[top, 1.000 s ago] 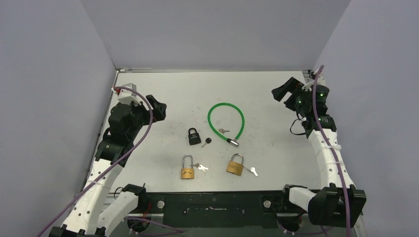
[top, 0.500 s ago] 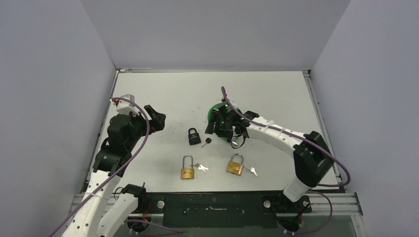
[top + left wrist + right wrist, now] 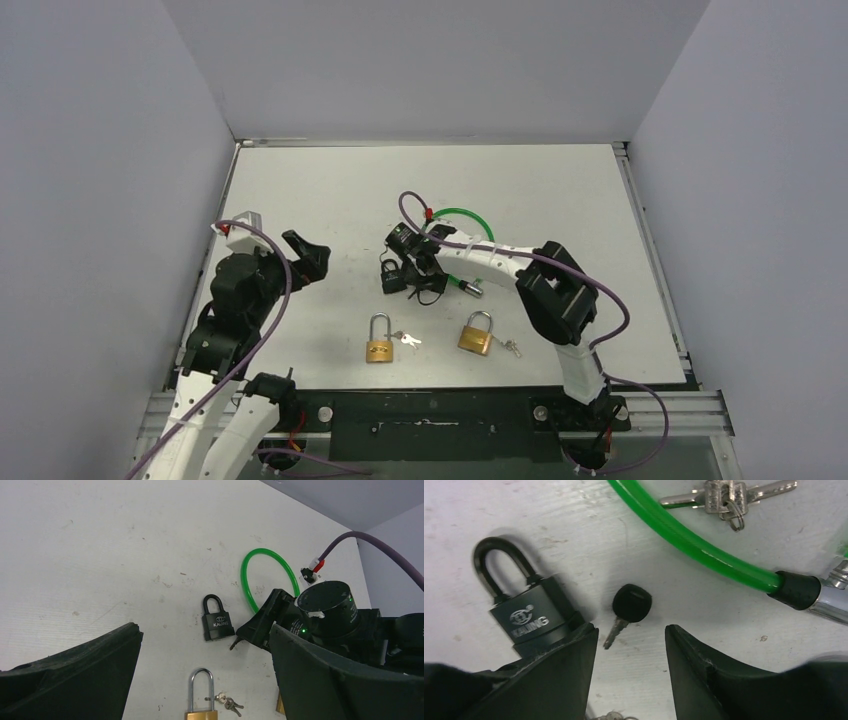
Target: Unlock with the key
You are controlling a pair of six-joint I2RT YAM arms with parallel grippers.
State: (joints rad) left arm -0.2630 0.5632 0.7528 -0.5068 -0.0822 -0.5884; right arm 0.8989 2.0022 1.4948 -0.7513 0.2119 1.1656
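A black padlock (image 3: 392,277) lies shut on the table, also in the left wrist view (image 3: 218,624) and the right wrist view (image 3: 531,615). A black-headed key (image 3: 629,607) lies loose just right of it; only its tip (image 3: 235,644) shows in the left wrist view. My right gripper (image 3: 412,268) is open and low over the key, its fingertips (image 3: 631,635) straddling the key's blade end. The left finger (image 3: 559,670) is against the padlock's body. My left gripper (image 3: 305,255) is open and empty, left of the padlock (image 3: 204,630).
A green cable lock (image 3: 462,225) lies behind the right gripper, with a ring of silver keys (image 3: 724,495) inside its loop. Two brass padlocks (image 3: 379,340) (image 3: 476,335), each with small keys beside it, lie nearer the front edge.
My right arm has swung from the far right corner to the table's middle and come down over the black key. My left arm has shifted slightly nearer and lower.
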